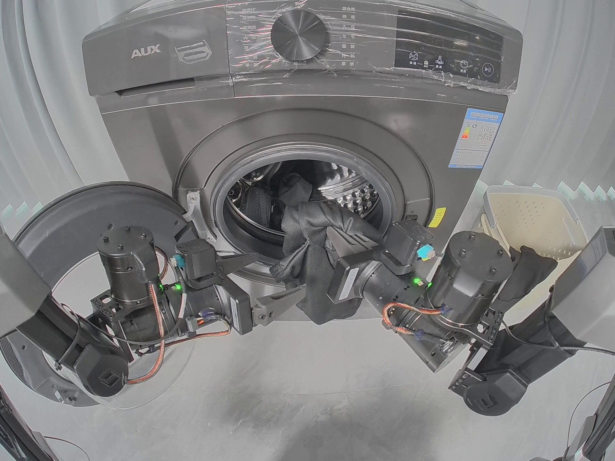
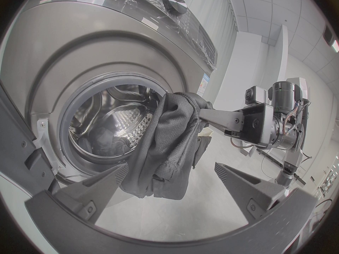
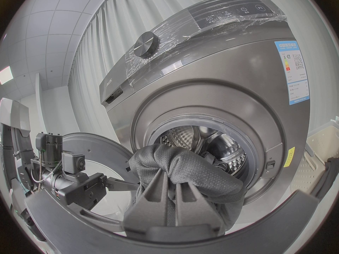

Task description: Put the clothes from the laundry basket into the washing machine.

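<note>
Dark garment [image 1: 314, 251] is bunched up in the right end effector [image 3: 172, 180], which is clamped tight on it right at the washing machine [image 1: 295, 97] opening, around 5 o'clock on the rim. Most of the cloth hangs outside over the lip, so I'd guess it needs shoving deeper or it'll slide out. Left end effector [image 1: 278, 275] sits just beside the dangling part, fingers spread, gripping nothing. More clothes [image 1: 291, 190] are in the drum. Door [image 1: 77, 225] is swung out at 9 o'clock, laundry basket [image 1: 532, 212] at 3 o'clock with another dark piece [image 1: 528, 270] draped on its rim.
</note>
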Controlling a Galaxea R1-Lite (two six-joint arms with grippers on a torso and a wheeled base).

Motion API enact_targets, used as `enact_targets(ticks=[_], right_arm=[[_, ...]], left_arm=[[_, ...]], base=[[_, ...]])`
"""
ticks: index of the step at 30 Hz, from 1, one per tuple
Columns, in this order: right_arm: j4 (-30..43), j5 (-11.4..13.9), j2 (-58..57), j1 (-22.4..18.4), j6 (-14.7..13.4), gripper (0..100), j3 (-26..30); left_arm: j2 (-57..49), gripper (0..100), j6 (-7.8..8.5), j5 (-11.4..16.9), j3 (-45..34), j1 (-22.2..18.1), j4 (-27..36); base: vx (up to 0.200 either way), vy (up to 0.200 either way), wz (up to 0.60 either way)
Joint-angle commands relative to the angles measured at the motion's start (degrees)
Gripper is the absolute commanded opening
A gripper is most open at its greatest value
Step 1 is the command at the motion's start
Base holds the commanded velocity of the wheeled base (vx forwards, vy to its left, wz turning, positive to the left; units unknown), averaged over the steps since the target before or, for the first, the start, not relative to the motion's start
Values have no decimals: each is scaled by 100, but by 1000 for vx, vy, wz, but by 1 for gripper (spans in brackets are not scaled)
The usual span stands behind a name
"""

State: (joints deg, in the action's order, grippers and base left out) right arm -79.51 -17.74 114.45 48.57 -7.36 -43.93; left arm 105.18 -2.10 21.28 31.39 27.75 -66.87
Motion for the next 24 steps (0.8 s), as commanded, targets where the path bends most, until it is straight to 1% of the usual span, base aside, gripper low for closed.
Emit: enact_targets(ticks=[1, 5, 6, 7, 15, 16, 24], right_arm=[[-3, -2, 43, 4, -2, 0, -19], [-12, -2, 43, -5, -11, 0, -19], [-56, -2, 52, -14, -2, 0, -19], [-56, -2, 52, -14, -2, 0, -19], [-82, -2, 69, -5, -11, 0, -10], [-91, -2, 69, -14, -2, 0, -1], [-118, -2, 69, -14, -11, 0, -1]], left_arm=[[187, 100, -10, 7, 122, 12, -11], [213, 100, -45, 25, 157, 29, -28], [266, 100, -89, 16, 157, 82, -46], [266, 100, -89, 16, 157, 82, -46], [635, 100, -116, -54, 218, 135, -644], [670, 0, -133, -54, 210, 135, -740], [626, 0, -142, -45, 157, 135, -978]], base=[[0, 0, 0], [0, 0, 0], [0, 0, 0], [0, 0, 0], [0, 0, 0], [0, 0, 0], [0, 0, 0]])
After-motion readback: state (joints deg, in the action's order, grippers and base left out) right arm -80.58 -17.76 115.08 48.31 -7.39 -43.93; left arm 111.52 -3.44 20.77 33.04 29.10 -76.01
